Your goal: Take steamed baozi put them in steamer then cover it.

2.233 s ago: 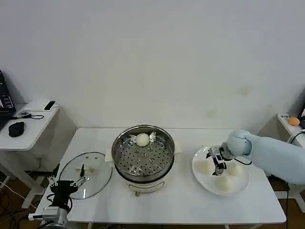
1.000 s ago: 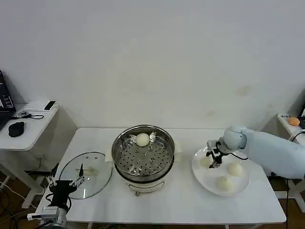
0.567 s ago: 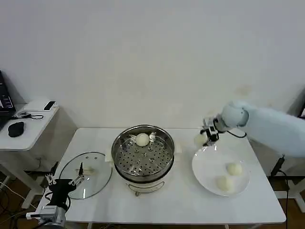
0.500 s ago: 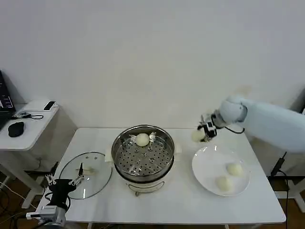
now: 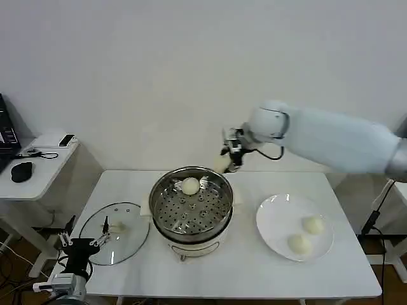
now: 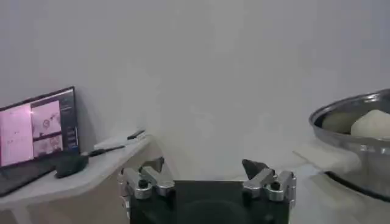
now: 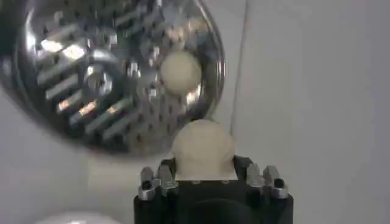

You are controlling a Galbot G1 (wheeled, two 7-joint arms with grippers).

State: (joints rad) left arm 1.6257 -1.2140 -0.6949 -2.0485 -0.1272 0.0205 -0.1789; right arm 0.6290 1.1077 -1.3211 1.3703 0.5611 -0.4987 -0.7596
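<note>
The steel steamer (image 5: 191,204) stands mid-table with one cream baozi (image 5: 190,185) lying at the back of its perforated tray (image 7: 97,73). My right gripper (image 5: 227,160) hangs above the steamer's back right rim, shut on another baozi (image 7: 202,148). In the right wrist view the bun in the pot (image 7: 179,71) shows just beyond the held one. Two more baozi (image 5: 311,224) (image 5: 297,243) rest on the white plate (image 5: 275,222) at the right. My left gripper (image 5: 82,243) waits open off the table's front left corner, next to the glass lid (image 5: 114,230).
A side desk (image 5: 35,165) with a mouse and small devices stands at the far left; a laptop (image 6: 36,128) sits on it. The wall runs close behind the table.
My right gripper lifted one baozi off the plate and carried it left and up to above the steamer's back rim. Two buns stay on the plate. The left arm has not moved.
</note>
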